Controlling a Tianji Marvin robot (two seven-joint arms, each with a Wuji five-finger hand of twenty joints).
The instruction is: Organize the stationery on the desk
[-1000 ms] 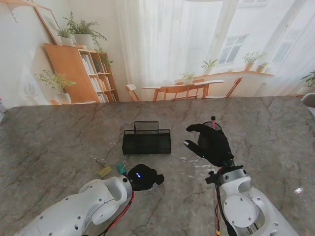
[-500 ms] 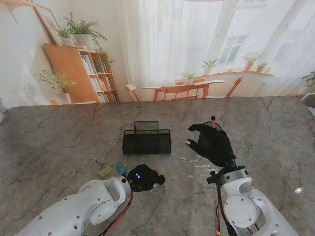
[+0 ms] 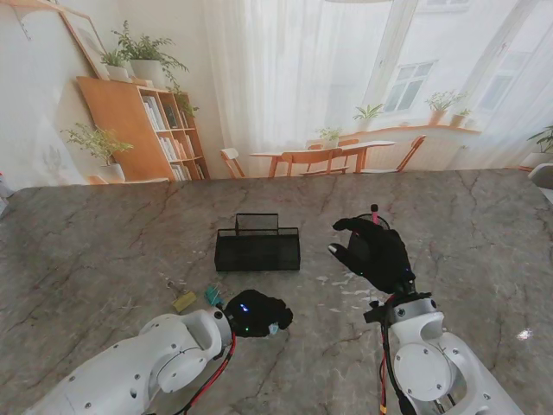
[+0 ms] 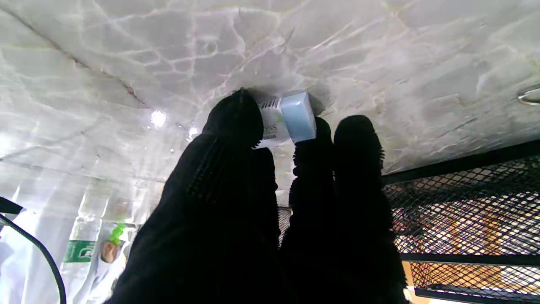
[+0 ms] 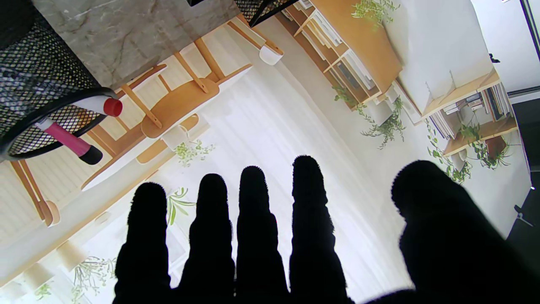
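My left hand (image 3: 252, 313) is down on the tabletop (image 3: 104, 233), its fingers (image 4: 236, 122) pinched around a small pale blue eraser (image 4: 295, 116) with a barcoded paper sleeve; the eraser is touching the marble, so I judge the grasp is made but the lift has not begun. My right hand (image 3: 373, 252) hangs above the tabletop to the right of the black mesh organizer (image 3: 257, 247), fingers (image 5: 253, 198) spread and holding nothing.

As for progress, a round mesh pen cup (image 5: 38, 80) shows in the right wrist view with a pink marker (image 5: 67, 141) and a red-capped pen (image 5: 99, 105) already standing in it. The organizer sits farther from me than the left hand, and I cannot tell from these views whether anything lies inside it.

What is left: the eraser still has to be carried into the organizer, and a few small pieces remain loose just left of my left hand, a yellowish one (image 3: 184, 301) and a teal one (image 3: 212, 296), too small to name. By my reckoning the job is somewhere in the middle.
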